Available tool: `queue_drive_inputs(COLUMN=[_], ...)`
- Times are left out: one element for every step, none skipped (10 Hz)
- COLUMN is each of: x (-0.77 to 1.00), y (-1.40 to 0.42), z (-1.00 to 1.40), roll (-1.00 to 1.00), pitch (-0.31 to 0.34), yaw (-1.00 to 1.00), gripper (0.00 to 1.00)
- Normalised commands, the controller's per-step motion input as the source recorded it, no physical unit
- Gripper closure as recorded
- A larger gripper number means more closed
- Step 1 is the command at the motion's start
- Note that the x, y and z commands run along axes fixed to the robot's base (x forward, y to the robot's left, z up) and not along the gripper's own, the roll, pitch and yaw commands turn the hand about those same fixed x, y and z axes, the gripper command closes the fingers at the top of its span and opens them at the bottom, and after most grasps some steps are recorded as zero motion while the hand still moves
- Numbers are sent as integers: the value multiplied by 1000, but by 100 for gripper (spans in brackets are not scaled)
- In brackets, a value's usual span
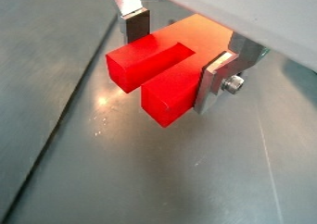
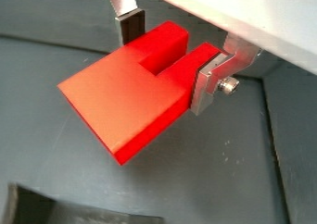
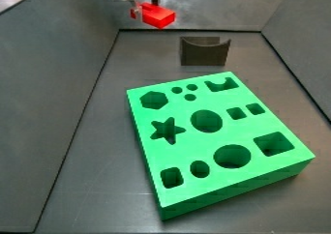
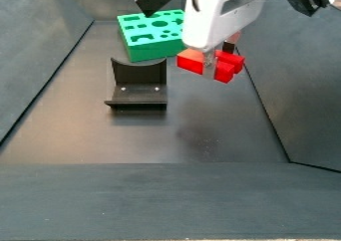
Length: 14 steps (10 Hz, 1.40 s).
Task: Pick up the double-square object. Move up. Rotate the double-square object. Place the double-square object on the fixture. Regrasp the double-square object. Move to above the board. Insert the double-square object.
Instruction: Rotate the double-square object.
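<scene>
Jaws of the gripper (image 1: 173, 52) clamp the small bright red plastic double-square object (image 1: 155, 77), lifted clear of the floor. Dark grey fixture (image 4: 138, 85) sits below and beside; green board (image 3: 215, 138) lies beyond it.

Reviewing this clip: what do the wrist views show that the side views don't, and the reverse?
Only the wrist views show the grip up close: the claw with a silver finger flat against the double-square object, its notch visible. Only the side views show the board and the whole fixture, and that the red piece hangs clear of the floor. All share the claw shut on the red piece.
</scene>
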Motion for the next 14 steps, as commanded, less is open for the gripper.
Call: queue_drive_inputs(x=[13, 13, 13, 12, 12, 12, 11, 11, 11, 10, 10, 9, 9, 9], y=[18, 19, 19, 19, 19, 19, 19, 19, 19, 20, 20, 20, 20, 20], z=[-27, -27, -27, -27, -27, -27, -27, -27, -27, -27, -28, -28, -28, -28], roll=[-5, -5, -6, -6, -7, -8, -9, -10, -12, -14, -18, -18, -19, -19], pitch=[-5, -5, -6, -6, -7, -7, -8, -9, -11, -12, -15, -15, -15, -15], yaw=[-1000, -1000, -1000, -1000, -1000, -1000, -1000, -1000, -1000, -1000, -997, -757, -521, -347], gripper=[100, 100, 100, 100, 100, 100, 100, 100, 100, 100, 100, 100, 100, 100])
